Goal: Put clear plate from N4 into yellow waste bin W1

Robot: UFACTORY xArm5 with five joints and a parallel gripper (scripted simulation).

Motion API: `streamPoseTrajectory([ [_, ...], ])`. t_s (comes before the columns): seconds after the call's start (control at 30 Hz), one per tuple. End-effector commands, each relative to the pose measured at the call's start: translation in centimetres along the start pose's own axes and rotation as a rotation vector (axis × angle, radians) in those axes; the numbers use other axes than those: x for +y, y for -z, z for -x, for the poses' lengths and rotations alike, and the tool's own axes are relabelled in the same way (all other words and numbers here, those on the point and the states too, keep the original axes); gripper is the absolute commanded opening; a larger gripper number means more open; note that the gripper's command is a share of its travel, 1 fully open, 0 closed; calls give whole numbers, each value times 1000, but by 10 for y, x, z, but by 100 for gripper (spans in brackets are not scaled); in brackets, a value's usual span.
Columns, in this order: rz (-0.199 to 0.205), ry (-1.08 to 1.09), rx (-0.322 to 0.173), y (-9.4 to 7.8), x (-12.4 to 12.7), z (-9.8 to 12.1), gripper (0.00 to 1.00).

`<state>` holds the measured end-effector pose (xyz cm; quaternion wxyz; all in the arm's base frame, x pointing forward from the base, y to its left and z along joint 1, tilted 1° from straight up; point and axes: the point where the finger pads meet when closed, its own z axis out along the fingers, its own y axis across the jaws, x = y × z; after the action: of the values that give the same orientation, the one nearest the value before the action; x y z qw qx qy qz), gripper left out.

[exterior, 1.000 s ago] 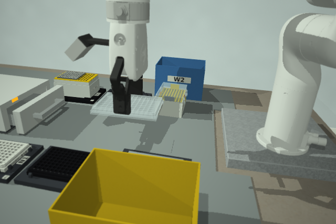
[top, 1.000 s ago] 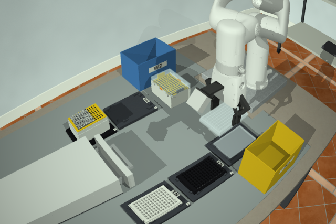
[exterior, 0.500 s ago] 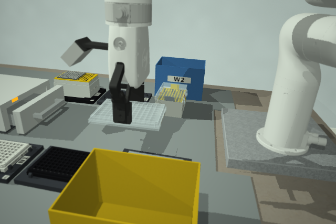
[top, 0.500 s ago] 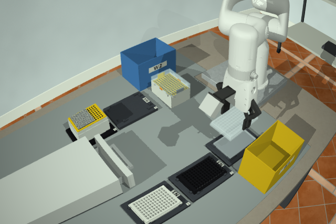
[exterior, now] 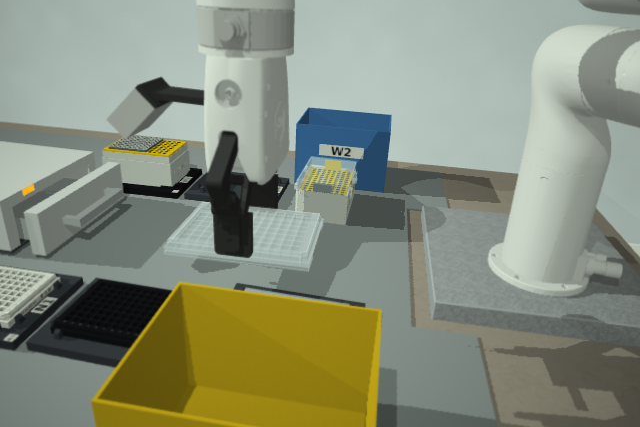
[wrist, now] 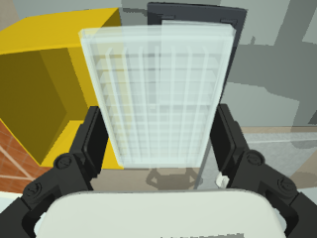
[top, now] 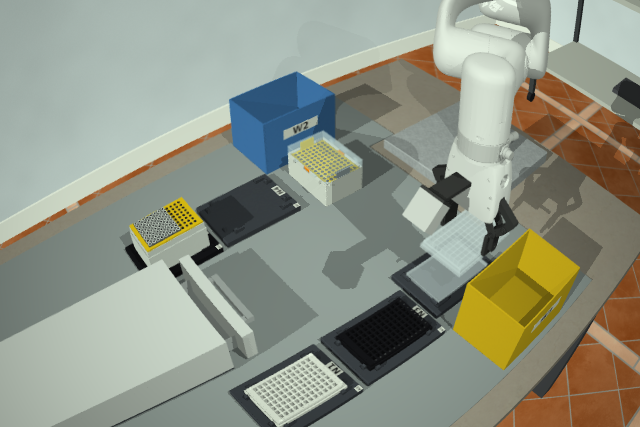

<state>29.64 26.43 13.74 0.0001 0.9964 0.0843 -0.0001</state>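
the gripper [top: 467, 228] [exterior: 247, 226] [wrist: 158, 118] grasps the clear plate [top: 457, 244] [exterior: 273, 236] [wrist: 158, 94] by its long sides. it hangs beside the yellow bin [top: 467, 313] [exterior: 289, 329] [wrist: 106, 25], on the robot-base side of it; the coming move is likely sideways, over the rim.

In the upper middle of the top view and right of centre in the exterior view, "W2" stands on a pale label [top: 300, 127] [exterior: 341, 151] on the blue bin [top: 249, 134] [exterior: 374, 164]. The top view shows "N1" on the nest plate [top: 343, 397] [exterior: 66, 288] at the bottom, its tag also legible at the exterior view's lower left, "N3" on the nest plate [top: 356, 368] right of bottom centre, and a turned "N4" on the one [top: 248, 213] left of centre. The yellow bin's label [top: 545, 314] [top: 545, 314], lower right, is too slanted to read surely, and the small corner tags are too small.
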Motion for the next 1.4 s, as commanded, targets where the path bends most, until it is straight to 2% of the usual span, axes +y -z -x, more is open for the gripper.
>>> streamPoseTrajectory([
  [0.0,-2,0,3,1,-11,2,0],
  [1.37,1,0,-1,-1,-100,33,0],
])
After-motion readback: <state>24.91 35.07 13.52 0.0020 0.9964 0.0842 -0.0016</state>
